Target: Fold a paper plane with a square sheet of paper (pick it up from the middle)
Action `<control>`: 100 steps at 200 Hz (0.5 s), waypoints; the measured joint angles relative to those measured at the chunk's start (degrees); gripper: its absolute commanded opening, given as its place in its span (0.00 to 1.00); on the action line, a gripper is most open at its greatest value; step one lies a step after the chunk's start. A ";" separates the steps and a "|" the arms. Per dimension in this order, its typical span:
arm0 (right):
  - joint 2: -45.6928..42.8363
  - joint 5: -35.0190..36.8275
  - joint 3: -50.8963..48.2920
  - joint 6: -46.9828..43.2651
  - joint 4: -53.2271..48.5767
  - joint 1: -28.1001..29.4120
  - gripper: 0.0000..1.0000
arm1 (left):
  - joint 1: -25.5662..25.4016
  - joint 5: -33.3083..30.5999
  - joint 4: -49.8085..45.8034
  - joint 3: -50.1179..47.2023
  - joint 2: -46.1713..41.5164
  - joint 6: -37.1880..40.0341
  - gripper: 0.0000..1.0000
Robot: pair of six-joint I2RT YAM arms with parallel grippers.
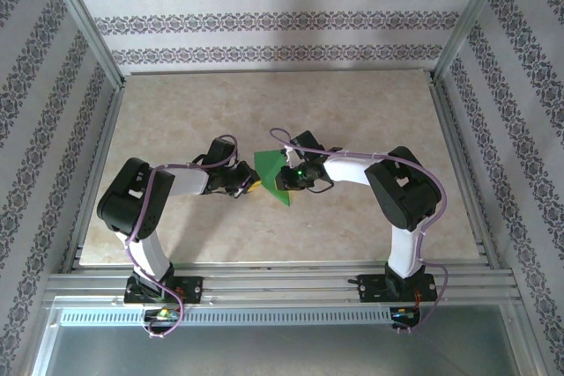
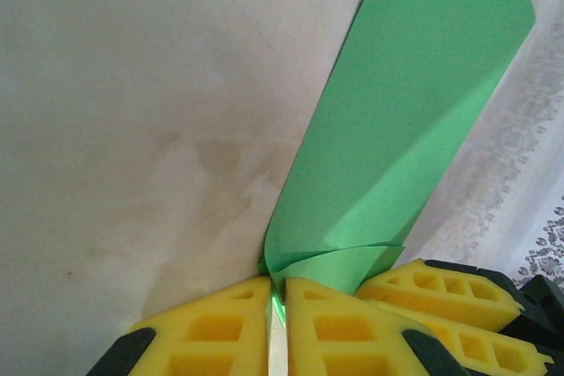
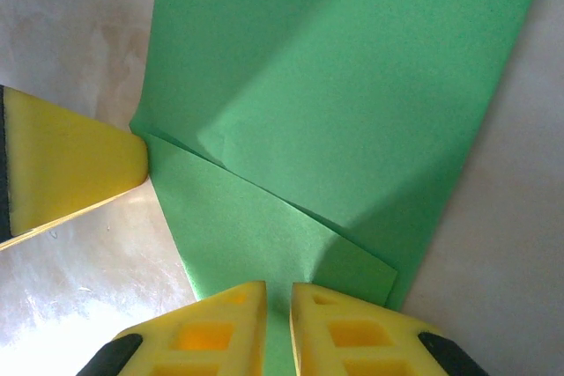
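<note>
The bright green sheet of paper (image 1: 270, 173) is partly folded and held between both grippers just above the middle of the table. In the left wrist view the paper (image 2: 414, 103) rises as a long flap, and its lower corner is pinched between my left gripper's (image 2: 278, 281) yellow fingers. My left gripper (image 1: 250, 186) is at the paper's left side. My right gripper (image 1: 289, 179) is at the paper's right side. In the right wrist view the paper (image 3: 352, 103) shows an overlapping fold, and its edge runs into the narrow gap of my right gripper (image 3: 278, 288).
The beige marble-patterned table (image 1: 176, 112) lies under the paper. Metal frame posts and patterned walls (image 1: 264, 19) close it in at the back and sides. The right gripper's fingers (image 2: 449, 301) sit close beside the left gripper's.
</note>
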 measured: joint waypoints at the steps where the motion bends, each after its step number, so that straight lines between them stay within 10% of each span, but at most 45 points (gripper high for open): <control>1: 0.00 0.00 0.00 0.00 0.00 0.00 0.20 | 0.00 0.00 0.02 0.00 0.00 0.00 0.14; 100: 0.07 -0.02 0.00 0.00 0.02 0.00 0.19 | 0.00 -0.02 0.02 0.00 -0.11 0.07 0.15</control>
